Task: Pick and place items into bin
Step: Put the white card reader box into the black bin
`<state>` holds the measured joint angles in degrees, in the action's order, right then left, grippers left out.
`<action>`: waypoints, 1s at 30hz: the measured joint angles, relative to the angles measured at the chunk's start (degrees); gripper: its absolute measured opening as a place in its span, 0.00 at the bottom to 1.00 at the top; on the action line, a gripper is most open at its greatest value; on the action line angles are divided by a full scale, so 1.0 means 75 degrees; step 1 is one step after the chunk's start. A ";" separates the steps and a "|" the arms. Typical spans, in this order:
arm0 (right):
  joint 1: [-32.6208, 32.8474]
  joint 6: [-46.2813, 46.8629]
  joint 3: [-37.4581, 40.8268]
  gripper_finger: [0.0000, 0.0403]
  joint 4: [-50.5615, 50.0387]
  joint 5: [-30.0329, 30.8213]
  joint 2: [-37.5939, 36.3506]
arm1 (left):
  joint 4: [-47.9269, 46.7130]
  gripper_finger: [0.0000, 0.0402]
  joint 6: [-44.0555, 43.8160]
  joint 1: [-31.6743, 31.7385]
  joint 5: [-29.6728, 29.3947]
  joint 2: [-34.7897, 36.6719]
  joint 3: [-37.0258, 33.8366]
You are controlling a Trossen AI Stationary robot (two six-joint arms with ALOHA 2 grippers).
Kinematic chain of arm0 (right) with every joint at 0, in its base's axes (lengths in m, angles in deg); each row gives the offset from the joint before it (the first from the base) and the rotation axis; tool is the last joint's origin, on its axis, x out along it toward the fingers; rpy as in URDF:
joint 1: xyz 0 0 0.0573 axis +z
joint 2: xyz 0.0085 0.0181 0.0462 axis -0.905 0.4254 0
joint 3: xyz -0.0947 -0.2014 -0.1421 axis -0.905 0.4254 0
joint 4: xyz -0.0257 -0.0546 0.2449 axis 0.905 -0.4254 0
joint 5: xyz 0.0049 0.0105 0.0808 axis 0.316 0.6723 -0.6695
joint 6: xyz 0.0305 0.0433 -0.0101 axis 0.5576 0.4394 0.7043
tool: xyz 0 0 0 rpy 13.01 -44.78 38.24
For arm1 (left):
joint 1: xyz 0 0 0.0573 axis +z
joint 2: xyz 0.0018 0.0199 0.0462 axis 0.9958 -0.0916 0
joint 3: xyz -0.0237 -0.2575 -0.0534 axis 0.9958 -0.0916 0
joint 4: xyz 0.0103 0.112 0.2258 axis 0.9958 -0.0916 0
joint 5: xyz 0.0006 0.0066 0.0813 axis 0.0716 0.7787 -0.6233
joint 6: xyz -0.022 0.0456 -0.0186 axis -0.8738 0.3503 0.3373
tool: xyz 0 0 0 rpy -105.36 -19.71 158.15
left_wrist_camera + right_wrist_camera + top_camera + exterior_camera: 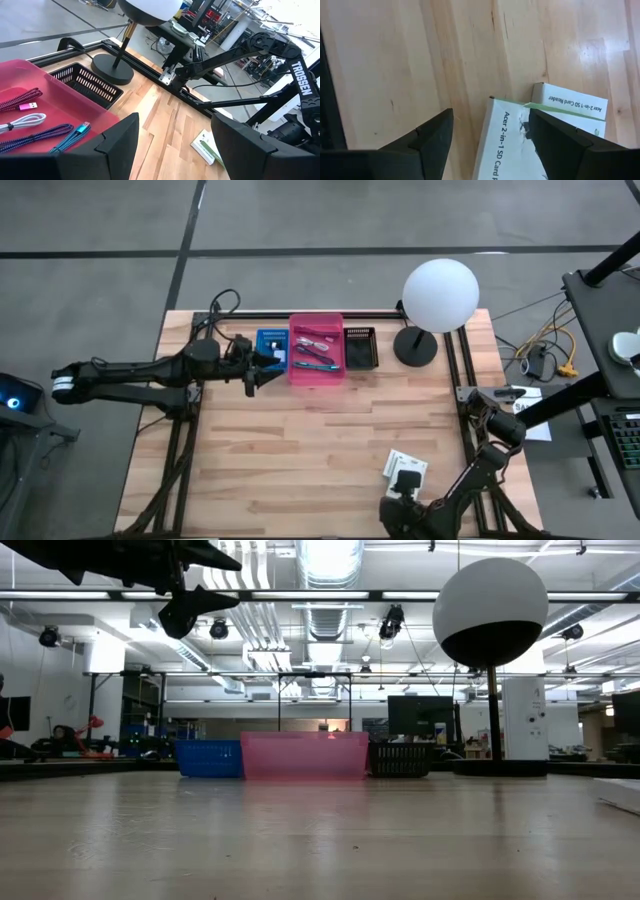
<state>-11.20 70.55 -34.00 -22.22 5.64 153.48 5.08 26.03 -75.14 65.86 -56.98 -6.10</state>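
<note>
The pink bin (317, 317) stands at the table's far side and holds several cables: a magenta braided one (20, 100), a white one (22, 121) and a blue-teal one (55, 135). My left gripper (265, 372) hovers open and empty by the bin's left near corner, well above the table in the low view (185, 610). A white "Acer 2-in-1 SD Card Reader" box (407, 465) lies flat near the table's near right corner. My right gripper (490, 120) is open right over the box (507, 145). I cannot tell whether it touches.
A blue bin (270, 340) stands left of the pink one and a black mesh basket (360, 348) right of it. The white globe lamp (440, 295) stands on its black base (415, 345) at the far right. Bare wood lies between bins and box.
</note>
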 joint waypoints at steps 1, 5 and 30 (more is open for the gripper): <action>0.0000 -0.0003 0.0025 0.60 0.0013 0.0000 0.0003 | 0.0000 0.58 0.0000 0.0000 0.0000 0.0000 -0.0006; 0.0000 0.0000 0.0213 0.58 0.0030 -0.0003 0.0003 | 0.0008 0.58 0.0000 0.0000 0.0040 0.0000 -0.0006; -0.0058 0.0568 0.1044 0.56 0.0710 -0.0004 0.0006 | 0.0003 0.58 0.0000 0.0000 0.0213 0.0003 -0.0009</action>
<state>-11.64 74.81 -26.17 -16.90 5.61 153.53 5.10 26.03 -75.14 67.46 -56.96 -6.17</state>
